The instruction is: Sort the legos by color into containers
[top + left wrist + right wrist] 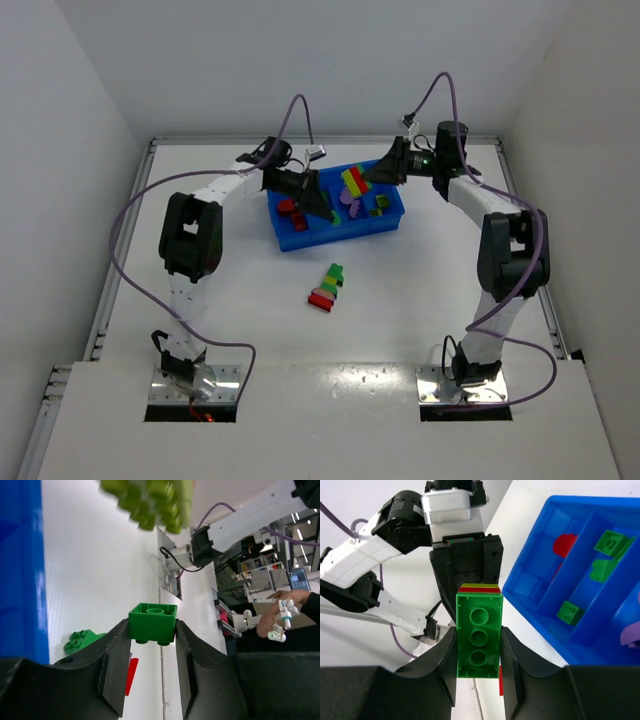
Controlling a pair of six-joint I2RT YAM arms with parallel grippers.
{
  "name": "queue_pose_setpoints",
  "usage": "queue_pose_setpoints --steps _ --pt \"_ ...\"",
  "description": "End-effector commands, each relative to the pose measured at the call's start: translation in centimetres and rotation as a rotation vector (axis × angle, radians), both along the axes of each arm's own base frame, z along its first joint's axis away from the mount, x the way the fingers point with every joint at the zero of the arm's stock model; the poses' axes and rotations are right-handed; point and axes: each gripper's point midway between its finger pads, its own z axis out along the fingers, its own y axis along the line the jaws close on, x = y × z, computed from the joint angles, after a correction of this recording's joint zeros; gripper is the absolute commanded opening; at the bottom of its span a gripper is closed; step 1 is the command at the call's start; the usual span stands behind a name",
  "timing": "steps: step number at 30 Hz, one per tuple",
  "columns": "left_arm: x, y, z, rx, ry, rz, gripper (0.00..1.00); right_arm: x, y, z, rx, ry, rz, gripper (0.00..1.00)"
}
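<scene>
The blue tray (300, 243) of containers sits mid-table. Above it my left gripper (322, 210) is shut on one small green lego (152, 622), pinched between both fingers (112, 665). Facing it, my right gripper (368, 178) is shut on a striped lego stack (353, 184). The right wrist view shows that stack's hollow green underside (479, 630), with red and yellow layers behind it. Inside the tray (535, 587) lie green legos (570, 612) in one compartment, red ones (565, 544) in another, and a purple piece (631, 632) at the edge.
Another multicolour stack (327, 287), green on top and red at the bottom, lies on the table in front of the tray. The left wrist view has a blurred green cluster (150, 502) at its top edge and the tray wall (20, 570) at left.
</scene>
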Motion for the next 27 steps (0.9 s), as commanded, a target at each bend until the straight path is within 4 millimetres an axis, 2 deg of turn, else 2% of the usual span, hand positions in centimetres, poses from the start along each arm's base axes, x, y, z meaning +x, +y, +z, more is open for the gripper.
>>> queue_pose_setpoints --steps 1,3,5,6,7,10,11,12,13,16,18,20,21,22,24,27 --pt "0.6 0.7 2.3 -0.003 -0.134 0.033 0.05 1.2 -0.7 2.5 0.008 -0.118 -0.015 0.0" --pt "3.2 1.4 0.7 0.125 -0.217 0.136 0.06 0.9 -0.7 2.5 0.007 -0.109 -0.016 0.0" --pt "5.6 1.6 0.5 0.209 -0.295 0.217 0.06 0.9 -1.1 2.6 0.007 -0.109 -0.025 0.0" --pt "7.5 2.4 -0.8 0.312 -0.327 0.304 0.06 0.7 -1.2 2.3 0.006 -0.1 -0.025 0.0" --pt "8.9 2.9 -1.1 0.367 -0.354 0.365 0.07 0.8 -1.2 2.2 0.004 -0.108 -0.024 0.0" --pt "11.6 3.9 -1.9 0.491 -0.412 0.481 0.09 0.6 -1.2 2.5 0.004 -0.109 -0.024 0.0" --pt "12.2 4.2 -1.6 0.506 -0.421 0.509 0.11 0.8 -1.6 2.5 0.003 -0.109 -0.033 0.0" --pt "12.7 4.4 -2.1 0.53 -0.424 0.526 0.19 0.8 -1.6 2.5 0.001 -0.117 -0.032 0.0" --pt "12.7 4.7 -3.1 0.558 -0.407 0.529 0.23 0.7 -1.6 2.2 0.0 -0.108 -0.032 0.0" --pt "13.0 4.6 -3.2 0.603 -0.437 0.546 0.28 0.5 -1.6 2.4 -0.003 -0.115 -0.031 0.0" --pt "13.2 5.1 -4.2 0.643 -0.435 0.554 0.31 0.5 -1.6 2.4 -0.003 -0.115 -0.031 0.0" --pt "13.0 5.1 -5.6 0.666 -0.401 0.537 0.47 0.5 -1.6 2.4 -0.003 -0.106 -0.031 0.0" --pt "12.7 5.2 -5.7 0.674 -0.39 0.532 0.62 0.5 -1.6 2.4 -0.003 -0.106 -0.031 0.0" --pt "12.8 5.2 -6.2 0.681 -0.381 0.527 0.66 0.5 -1.6 2.4 -0.003 -0.106 -0.031 0.0" --pt "12.6 5.3 -7.0 0.696 -0.357 0.516 0.69 0.5 -1.6 2.4 -0.003 -0.106 -0.031 0.0" --pt "11.8 4.3 -6.4 0.631 -0.345 0.466 0.72 0.3 -1.2 2.4 -0.003 -0.106 -0.022 0.0"
